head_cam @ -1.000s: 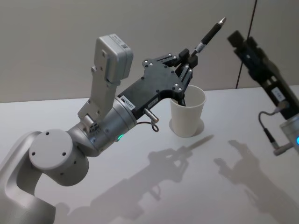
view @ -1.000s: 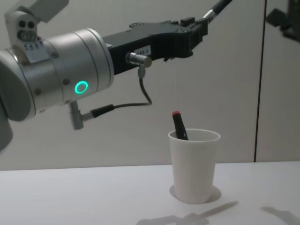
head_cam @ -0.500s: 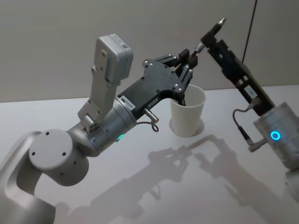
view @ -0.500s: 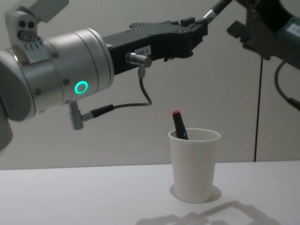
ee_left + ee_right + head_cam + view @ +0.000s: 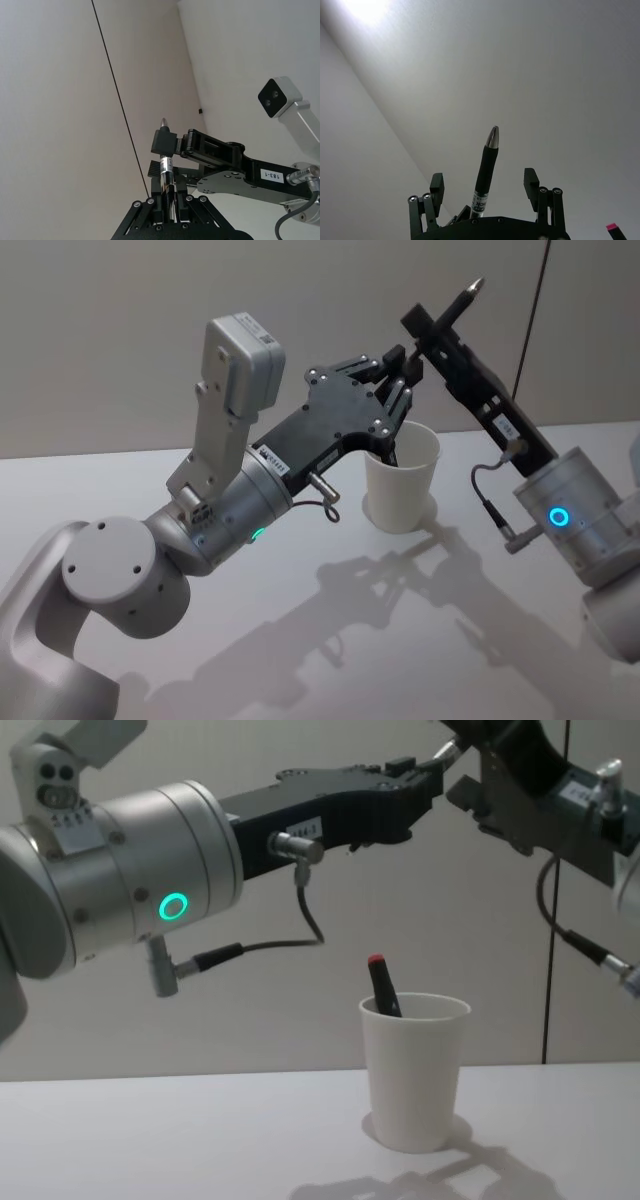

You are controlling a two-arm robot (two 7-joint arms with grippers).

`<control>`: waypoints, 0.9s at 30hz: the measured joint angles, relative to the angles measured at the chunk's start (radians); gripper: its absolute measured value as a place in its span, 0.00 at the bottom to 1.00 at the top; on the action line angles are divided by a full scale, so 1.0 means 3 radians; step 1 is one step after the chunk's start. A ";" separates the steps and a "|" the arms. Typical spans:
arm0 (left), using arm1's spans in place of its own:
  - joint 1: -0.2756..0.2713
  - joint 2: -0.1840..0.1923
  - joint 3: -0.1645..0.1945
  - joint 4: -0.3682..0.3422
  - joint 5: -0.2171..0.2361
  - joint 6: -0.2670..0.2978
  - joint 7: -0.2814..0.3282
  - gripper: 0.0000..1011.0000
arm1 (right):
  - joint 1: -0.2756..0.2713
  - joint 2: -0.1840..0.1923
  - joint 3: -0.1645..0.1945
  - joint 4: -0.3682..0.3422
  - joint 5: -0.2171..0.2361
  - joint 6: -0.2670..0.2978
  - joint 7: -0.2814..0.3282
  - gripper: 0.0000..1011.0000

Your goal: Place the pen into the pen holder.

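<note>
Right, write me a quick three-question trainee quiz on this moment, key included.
1. True or false: the left gripper holds the pen tip-up, higher than the rim of the pen holder.
2. Pick one. The right gripper is: A) shut on the pen; B) open, with a finger on each side of the pen; C) down inside the pen holder.
3. In a few words: what stands inside the pen holder?

Key:
1. True.
2. B.
3. A red-topped pen, leaning against the rim.
</note>
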 joint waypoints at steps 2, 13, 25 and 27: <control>0.0000 0.0000 0.0000 0.0000 0.0000 0.0000 0.0000 0.16 | 0.0027 -0.0015 -0.0010 0.0026 -0.0003 0.0000 0.0009 0.99; 0.0000 0.0000 0.0000 0.0000 0.0000 0.0000 0.0000 0.16 | 0.0095 -0.0032 -0.0029 0.0075 0.0014 -0.0005 0.0056 0.99; 0.0000 0.0000 0.0000 0.0000 0.0000 0.0000 0.0000 0.16 | 0.0086 0.0028 -0.0004 0.0037 0.0174 -0.0015 0.0153 0.99; 0.0000 0.0000 0.0000 0.0000 0.0000 0.0000 0.0000 0.16 | 0.0081 0.0039 0.0003 0.0029 0.0207 -0.0016 0.0170 0.99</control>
